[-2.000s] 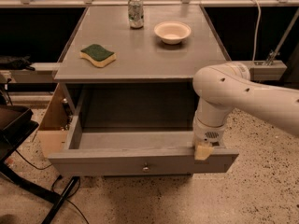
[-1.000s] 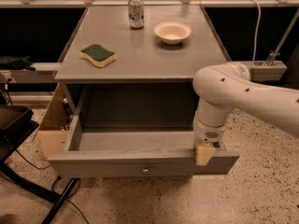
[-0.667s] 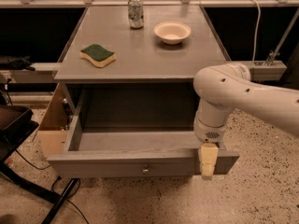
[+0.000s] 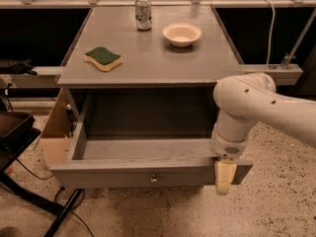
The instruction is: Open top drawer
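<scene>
The top drawer (image 4: 143, 173) is pulled far out from under the grey table top. Its plain grey inside is bare. A small round metal knob (image 4: 154, 180) sits at the centre of its front. My gripper (image 4: 224, 177) hangs from the white arm (image 4: 256, 107) in front of the drawer's right front corner, well to the right of the knob. One cream finger (image 4: 224, 177) shows, pointing down over the drawer front. It holds nothing that I can see.
On the table top (image 4: 148, 58) lie a green and yellow sponge (image 4: 103, 58), a drink can (image 4: 143, 13) and a cream bowl (image 4: 181, 34). A black chair base (image 4: 19, 147) and cables stand at the left on the speckled floor.
The gripper has moved slightly right, from the drawer's top edge to in front of the drawer face. The drawer has stayed pulled out.
</scene>
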You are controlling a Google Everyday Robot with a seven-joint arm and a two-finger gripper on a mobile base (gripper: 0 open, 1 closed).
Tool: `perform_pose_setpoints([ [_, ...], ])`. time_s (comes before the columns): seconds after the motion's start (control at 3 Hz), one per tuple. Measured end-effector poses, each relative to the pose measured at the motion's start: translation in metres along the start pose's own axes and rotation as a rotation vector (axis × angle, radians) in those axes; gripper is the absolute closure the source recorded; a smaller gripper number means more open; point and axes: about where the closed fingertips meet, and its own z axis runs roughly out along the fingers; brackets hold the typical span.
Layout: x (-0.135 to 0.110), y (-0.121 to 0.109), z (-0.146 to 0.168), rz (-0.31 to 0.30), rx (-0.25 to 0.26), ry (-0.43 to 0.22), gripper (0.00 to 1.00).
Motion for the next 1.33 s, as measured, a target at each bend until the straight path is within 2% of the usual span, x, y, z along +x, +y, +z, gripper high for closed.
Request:
perform_pose_setpoints([
  [0.33,0.007,0.029,0.011,0.017,-0.062,-0.038,0.39],
  [0.67,0.01,0.046,0.018,0.03,-0.112,-0.059,0.63],
  [1.0,0.009,0.045,0.017,0.03,-0.112,-0.059,0.86],
  [1.33,0.017,0.062,0.015,0.054,-0.144,-0.053,1.0],
])
